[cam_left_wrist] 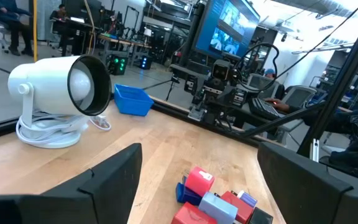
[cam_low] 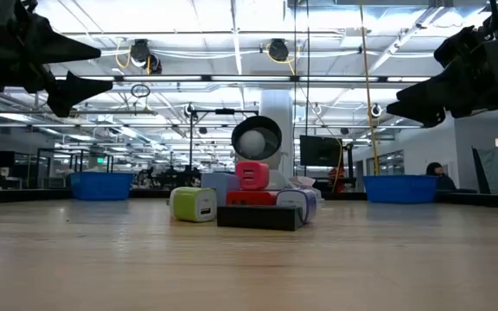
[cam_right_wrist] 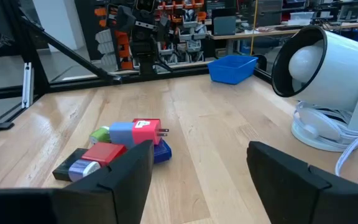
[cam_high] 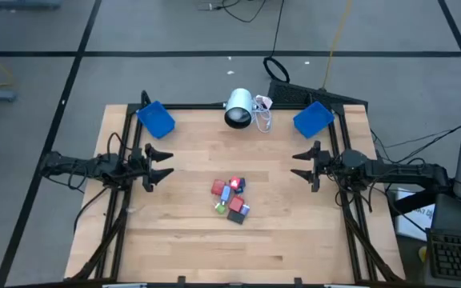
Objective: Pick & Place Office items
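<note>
Over at the left edge of the table (cam_high: pixel 182 248) the left gripper (cam_high: pixel 162 166) hangs above the wood with its fingers spread and nothing between them, pointed inward toward the middle, which looks like a waiting pose before any reach. Behind it, at the back left corner, sits one blue bin (cam_high: pixel 156 119), tilted a little on the frame, probably a drop-off spot. In the centre, slightly toward the front, the office items (cam_high: pixel 230 199) lie bunched together in one small heap: red, blue, green, purple and dark pieces touching or stacked on each other, a red one perched on top in the low view, a pale green plug-like block at the side. None has been lifted, so I would judge the sorting not yet begun, and the tight heap may make it awkward to take one without nudging its neighbours. At the back middle stands the white lamp (cam_high: pixel 239 109) with its coiled cable, well apart from the heap. The second blue bin (cam_high: pixel 313 118) is at the back right corner. At the right edge the right gripper (cam_high: pixel 302 164) mirrors the left, fingers spread, empty, facing the heap.
</note>
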